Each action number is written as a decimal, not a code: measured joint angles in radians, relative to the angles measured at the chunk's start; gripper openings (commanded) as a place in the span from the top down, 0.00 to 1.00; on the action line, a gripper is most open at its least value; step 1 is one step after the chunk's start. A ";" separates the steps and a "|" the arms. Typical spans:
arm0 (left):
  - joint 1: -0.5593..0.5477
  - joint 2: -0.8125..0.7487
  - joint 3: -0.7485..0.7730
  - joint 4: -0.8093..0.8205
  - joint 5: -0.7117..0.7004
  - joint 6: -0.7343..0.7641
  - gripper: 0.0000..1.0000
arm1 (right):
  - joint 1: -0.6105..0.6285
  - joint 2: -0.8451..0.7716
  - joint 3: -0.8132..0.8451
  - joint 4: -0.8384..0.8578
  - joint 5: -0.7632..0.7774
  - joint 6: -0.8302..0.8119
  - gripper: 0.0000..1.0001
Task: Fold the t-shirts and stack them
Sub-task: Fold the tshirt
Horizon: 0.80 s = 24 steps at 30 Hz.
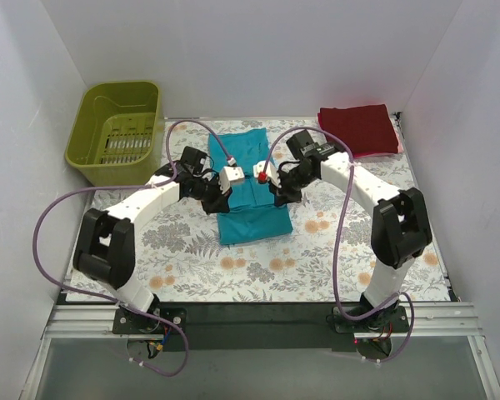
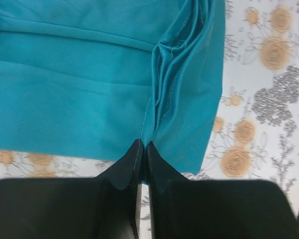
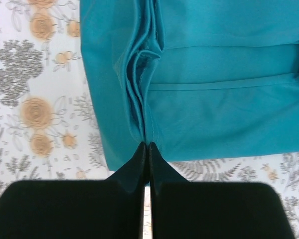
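- Counted: one teal t-shirt (image 1: 254, 218); one folded dark red t-shirt (image 1: 358, 127); one pink t-shirt (image 1: 382, 155), seen only as an edge under the red one; one basket (image 1: 87, 154); two grippers.
- Olive-green basket at the far left corner, beside the flowered surface (image 1: 192, 267), slotted floor in plain sight.
- Teal t-shirt partly lifted in the middle of the surface, folded to a long strip, long axis running from the near side to the far side.
- Red-and-pink stack at the far right corner, well apart from the teal strip.
- Left gripper (image 2: 143, 145) nearly closed, pinching a bunched fold near the strip's left edge.
- Right gripper (image 3: 147, 145) closed tight, pinching a bunched fold near the strip's right edge.
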 measured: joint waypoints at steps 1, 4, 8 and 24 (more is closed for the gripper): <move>0.010 0.033 0.028 0.003 0.000 0.009 1.00 | -0.012 0.024 0.033 -0.013 -0.004 -0.014 0.99; 0.039 0.127 0.116 0.004 0.002 0.031 1.00 | -0.043 0.101 0.133 -0.049 -0.011 -0.052 0.99; 0.073 0.257 0.248 0.002 0.003 0.055 1.00 | -0.080 0.216 0.282 -0.089 -0.018 -0.101 0.99; 0.130 0.587 0.594 -0.058 -0.013 0.090 1.00 | -0.143 0.584 0.708 -0.167 -0.038 -0.224 0.99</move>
